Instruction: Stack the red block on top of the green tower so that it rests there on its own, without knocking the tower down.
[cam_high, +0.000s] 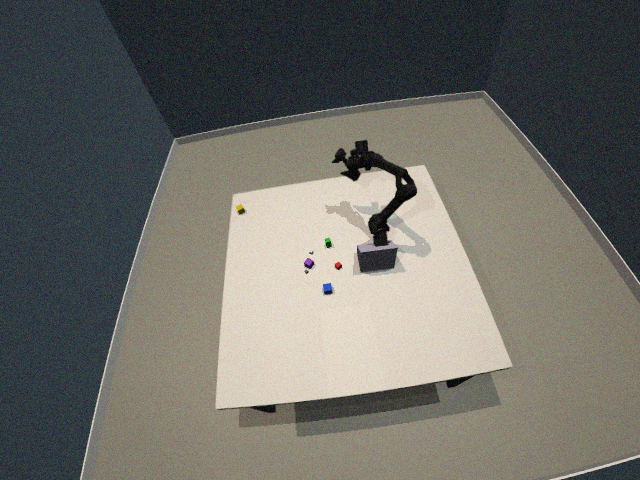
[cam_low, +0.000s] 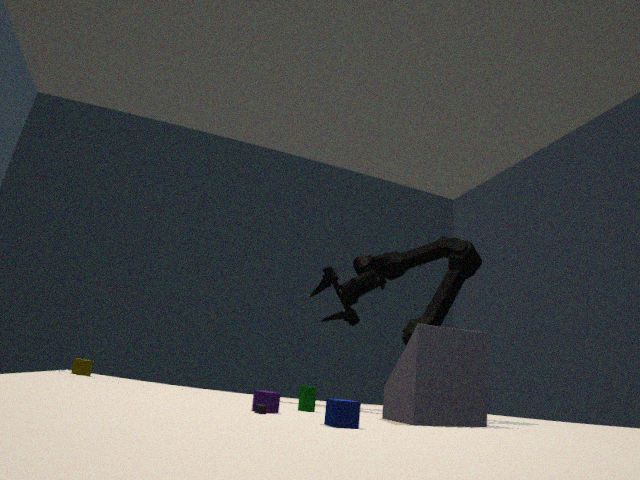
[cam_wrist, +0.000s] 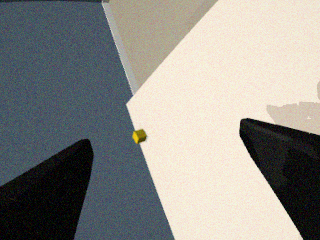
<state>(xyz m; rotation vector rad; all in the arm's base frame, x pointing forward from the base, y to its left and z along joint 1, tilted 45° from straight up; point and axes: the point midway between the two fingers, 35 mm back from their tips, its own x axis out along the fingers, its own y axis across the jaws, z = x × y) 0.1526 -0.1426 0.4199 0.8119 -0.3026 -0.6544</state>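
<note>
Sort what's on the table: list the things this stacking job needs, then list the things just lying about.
Needed:
red block
green tower
gripper, open, raised above the table, holding nothing

Lying about:
purple block
blue block
yellow block
two tiny grey bits near the purple block

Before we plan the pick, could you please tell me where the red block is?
In the top view, the red block lies on the white table, just left of the arm's base, between the green tower and the blue block.
</note>
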